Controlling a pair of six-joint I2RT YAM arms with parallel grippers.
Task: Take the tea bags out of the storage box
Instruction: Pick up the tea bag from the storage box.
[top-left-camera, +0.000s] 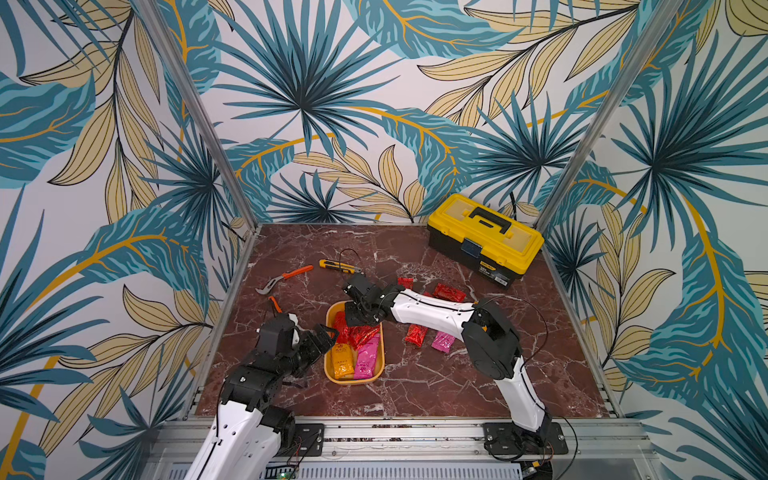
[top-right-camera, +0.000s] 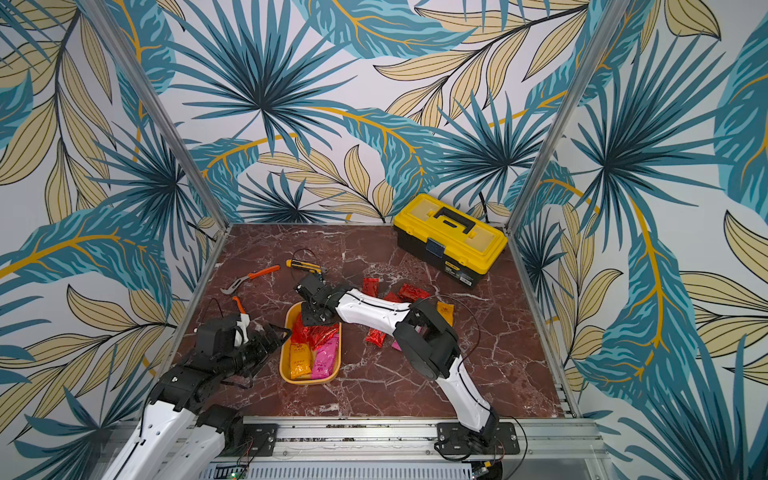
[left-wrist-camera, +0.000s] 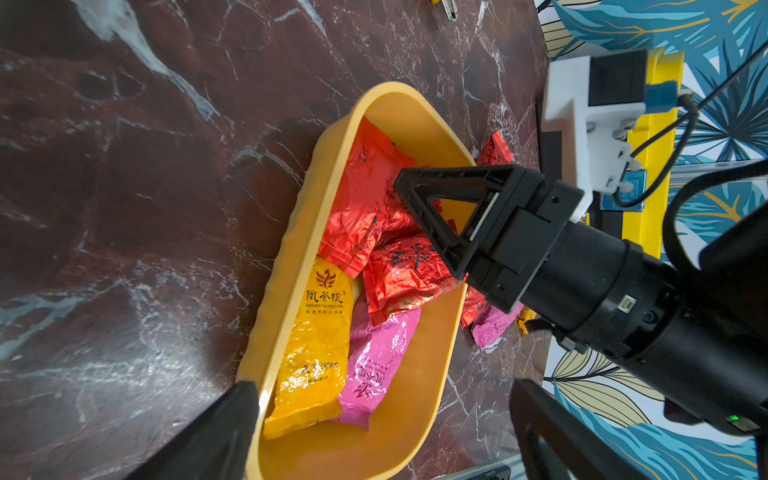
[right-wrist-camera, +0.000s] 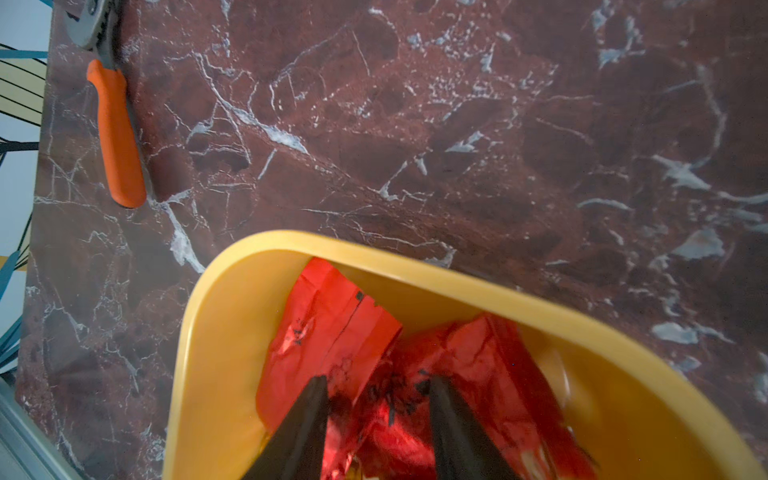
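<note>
Right hand (right-wrist-camera: 380, 386) reaches into the yellow box (top-left-camera: 353, 381), half open astride a red tea bag (right-wrist-camera: 478, 374), grip unclear; left hand (top-left-camera: 326, 336) hovers wide open beside it.

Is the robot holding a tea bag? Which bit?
Can't tell. The right gripper straddles a crumpled red tea bag in the storage box; no clear grip. The left gripper is open, empty.

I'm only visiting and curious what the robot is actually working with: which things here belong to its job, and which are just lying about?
Part of the job: storage box, tea bags inside it, tea bags already out on the table, right gripper reaching in.
Just lying about: toolbox, utility knife, orange-handled pliers.
</note>
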